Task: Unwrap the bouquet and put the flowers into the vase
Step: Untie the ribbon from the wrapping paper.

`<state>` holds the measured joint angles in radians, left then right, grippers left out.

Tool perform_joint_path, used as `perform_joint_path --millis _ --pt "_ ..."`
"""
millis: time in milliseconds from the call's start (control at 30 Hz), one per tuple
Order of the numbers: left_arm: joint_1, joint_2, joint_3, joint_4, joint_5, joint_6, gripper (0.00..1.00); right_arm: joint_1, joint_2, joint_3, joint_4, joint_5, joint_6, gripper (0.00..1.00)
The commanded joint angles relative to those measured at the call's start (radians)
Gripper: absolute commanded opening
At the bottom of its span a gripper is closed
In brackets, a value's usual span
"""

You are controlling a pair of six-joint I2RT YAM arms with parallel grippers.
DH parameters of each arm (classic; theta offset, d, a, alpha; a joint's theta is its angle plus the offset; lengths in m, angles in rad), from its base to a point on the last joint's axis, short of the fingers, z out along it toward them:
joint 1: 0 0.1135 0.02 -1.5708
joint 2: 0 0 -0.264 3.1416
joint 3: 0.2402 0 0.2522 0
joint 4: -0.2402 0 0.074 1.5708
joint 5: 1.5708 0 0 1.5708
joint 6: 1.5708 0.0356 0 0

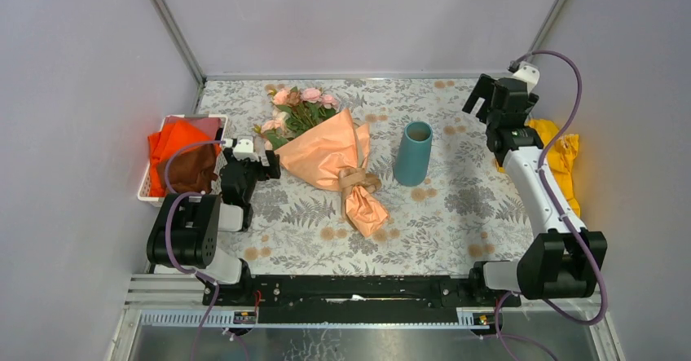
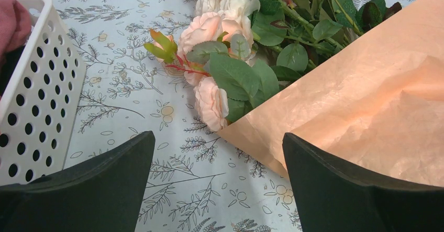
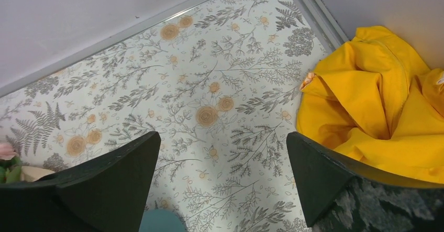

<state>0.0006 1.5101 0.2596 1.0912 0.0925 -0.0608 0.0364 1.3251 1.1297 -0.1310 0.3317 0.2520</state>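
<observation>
- The bouquet [image 1: 330, 153] lies on its side near the middle of the floral-print counter [image 1: 456, 206], still wrapped in peach kraft paper [image 2: 377, 101] with a tan ribbon [image 1: 357, 182] tied round the narrow near end
- Its roses [image 2: 209, 30] point toward the far left corner
- The teal vase [image 1: 413, 153] stands upright just right of the bouquet, not touching it
- Left hand [image 2: 218, 135]: fingers spread wide and holding nothing, low between the white perforated basket [image 2: 42, 85] and the blooms
- Right hand [image 3: 223, 135]: fingers spread wide and empty, raised at the far right beside a yellow cloth [image 3: 377, 101]
- An orange cloth [image 1: 167, 145] sits in the basket
</observation>
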Motion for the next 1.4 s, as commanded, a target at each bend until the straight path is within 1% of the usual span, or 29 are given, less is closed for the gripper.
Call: perform_joint_path --millis 0,67,133,200,267,367,467,567,767,867,900,933,1000,1033,1100,1133,1167,1233,1267,1300,1333,1367 --pt "0.004 0.002 0.003 0.053 -0.019 0.009 0.99 0.003 -0.09 0.023 0.04 -0.058 0.022 1.0" --pt "0.004 0.002 0.003 0.053 -0.018 0.009 0.99 0.003 -0.143 -0.031 0.11 -0.095 0.041 1.0" --pt "0.004 0.003 0.004 0.051 -0.017 0.009 0.99 0.003 -0.194 -0.078 0.164 -0.092 0.082 1.0" --pt "0.004 0.003 0.005 0.05 -0.017 0.009 0.99 0.003 -0.225 -0.094 0.178 -0.116 0.087 1.0" --pt "0.004 0.003 0.004 0.05 -0.018 0.009 0.99 0.003 -0.228 -0.068 0.144 -0.124 0.093 1.0" --pt "0.004 0.003 0.005 0.05 -0.018 0.009 0.99 0.002 -0.211 -0.008 0.041 -0.157 0.118 1.0" --pt "0.004 0.002 0.003 0.051 -0.018 0.009 0.99 0.002 -0.215 -0.01 0.062 -0.242 0.148 1.0" --pt "0.004 0.002 0.004 0.05 -0.019 0.009 0.99 0.001 -0.229 -0.009 0.079 -0.309 0.129 1.0" --pt "0.004 0.004 0.005 0.05 -0.018 0.009 0.99 0.002 -0.237 0.06 -0.003 -0.329 0.099 1.0" --pt "0.004 -0.013 0.01 0.044 0.001 0.009 0.99 0.002 -0.234 0.104 -0.048 -0.394 0.121 1.0" --pt "-0.014 -0.044 0.034 -0.02 0.003 0.009 0.99 0.003 -0.238 0.114 -0.056 -0.415 0.133 1.0" --pt "-0.031 -0.08 0.07 -0.123 -0.026 0.009 0.99 0.003 -0.244 0.117 -0.055 -0.439 0.146 1.0" --pt "-0.06 -0.154 0.145 -0.29 -0.114 0.009 0.99 0.003 -0.26 0.114 -0.043 -0.46 0.172 1.0" --pt "-0.065 -0.189 0.172 -0.332 -0.132 0.009 0.99 0.003 -0.266 0.112 -0.037 -0.46 0.18 1.0" --pt "-0.069 -0.268 0.217 -0.382 -0.118 0.009 0.99 0.003 -0.27 0.126 -0.043 -0.455 0.189 1.0" --pt "-0.069 -0.306 0.249 -0.412 -0.102 0.009 0.99 0.003 -0.265 0.145 -0.053 -0.463 0.187 1.0" --pt "-0.07 -0.335 0.293 -0.48 -0.069 0.009 0.99 0.003 -0.258 0.167 -0.066 -0.48 0.187 1.0" --pt "-0.071 -0.372 0.44 -0.65 0.018 0.009 0.99 0.006 -0.244 0.207 -0.082 -0.528 0.192 1.0" --pt "-0.073 -0.377 0.534 -0.758 0.068 -0.216 0.99 0.012 -0.24 0.222 -0.082 -0.55 0.199 1.0" --pt "-0.076 -0.371 0.638 -0.854 0.126 -0.279 0.99 0.022 -0.237 0.233 -0.079 -0.562 0.203 1.0" --pt "-0.082 -0.365 0.74 -0.935 0.182 -0.282 0.99 0.036 -0.233 0.243 -0.073 -0.576 0.204 1.0" --pt "-0.086 -0.36 0.875 -1.008 0.235 -0.277 0.99 0.058 -0.225 0.26 -0.072 -0.584 0.203 1.0"
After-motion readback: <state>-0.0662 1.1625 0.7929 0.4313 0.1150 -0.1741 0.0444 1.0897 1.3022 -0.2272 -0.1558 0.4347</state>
